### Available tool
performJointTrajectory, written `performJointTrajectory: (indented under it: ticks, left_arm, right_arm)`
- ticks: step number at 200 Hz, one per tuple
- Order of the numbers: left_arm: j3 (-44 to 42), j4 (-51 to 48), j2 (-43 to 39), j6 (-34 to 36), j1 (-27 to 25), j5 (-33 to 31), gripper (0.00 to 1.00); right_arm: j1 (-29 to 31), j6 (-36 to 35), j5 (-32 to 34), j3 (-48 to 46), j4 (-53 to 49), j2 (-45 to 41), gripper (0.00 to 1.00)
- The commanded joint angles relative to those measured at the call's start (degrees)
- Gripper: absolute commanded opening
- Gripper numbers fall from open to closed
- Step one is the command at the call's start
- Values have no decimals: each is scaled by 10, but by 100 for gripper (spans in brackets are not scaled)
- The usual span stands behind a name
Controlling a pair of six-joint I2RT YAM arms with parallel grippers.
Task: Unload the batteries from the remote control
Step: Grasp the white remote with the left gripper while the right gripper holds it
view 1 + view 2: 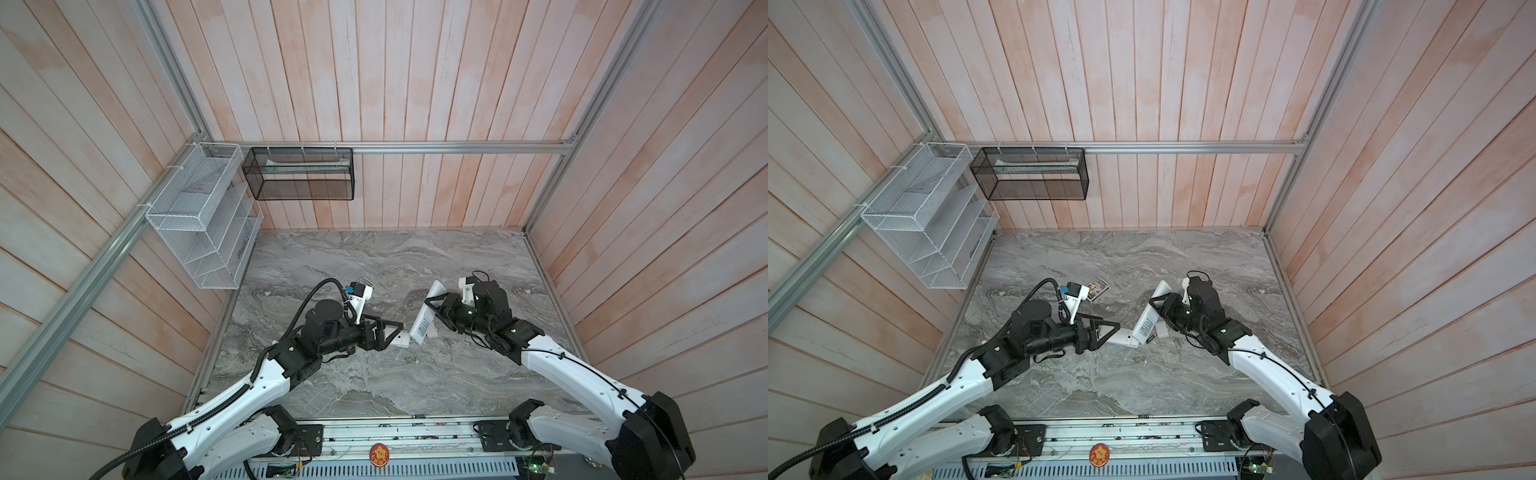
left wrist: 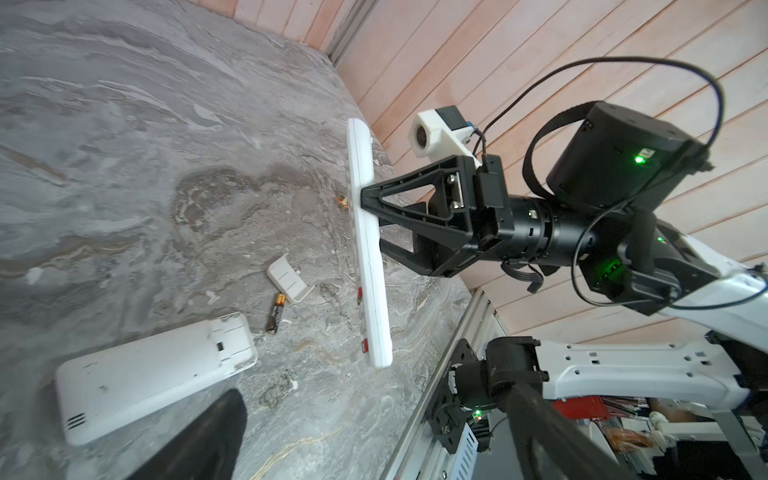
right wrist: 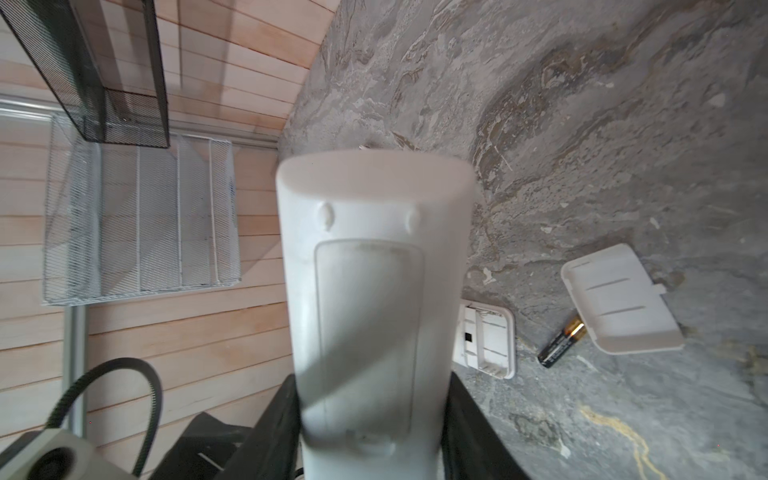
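My right gripper is shut on a long white remote control, held up off the marble table with its lower end well above the surface. In the right wrist view its back faces the camera with the cover closed, between the black fingers. A second white remote lies flat with its battery bay open, beside my open left gripper. One dark battery with a gold end lies on the table next to a loose white cover plate. Both also show in the right wrist view: the battery and the cover plate.
A small printed card box lies behind the left wrist. A white wire rack and a black mesh basket hang on the back-left walls. An aluminium rail runs along the table's front edge.
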Motion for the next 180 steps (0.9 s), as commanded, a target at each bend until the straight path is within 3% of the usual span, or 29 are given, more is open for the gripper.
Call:
performJointTrajectory:
  ticks: [1, 41, 62, 76, 115, 136, 149, 180]
  left_arm:
    - [4, 105, 38, -15, -30, -28, 100]
    - [67, 78, 120, 20, -85, -73, 100]
    - [78, 81, 139, 16, -90, -83, 88]
    - [79, 88, 141, 12, -90, -92, 67]
    - [88, 84, 153, 10, -90, -90, 40]
    - [96, 72, 160, 13, -90, -81, 15]
    - [102, 60, 160, 18, -90, -80, 3]
    - [123, 3, 142, 46, -78, -72, 2]
  right_arm:
    - [-2, 91, 15, -14, 59, -25, 23]
    - [-2, 119, 8, -21, 68, -40, 23]
    - [-2, 119, 3, -22, 70, -44, 22]
    - [-2, 119, 2, -25, 72, -46, 22]
    - [-2, 122, -4, -34, 84, -47, 22]
    - [-2, 118, -9, -37, 91, -44, 22]
    - [-2, 109, -15, -37, 96, -42, 26]
    - [-9, 49, -28, -25, 64, -45, 55]
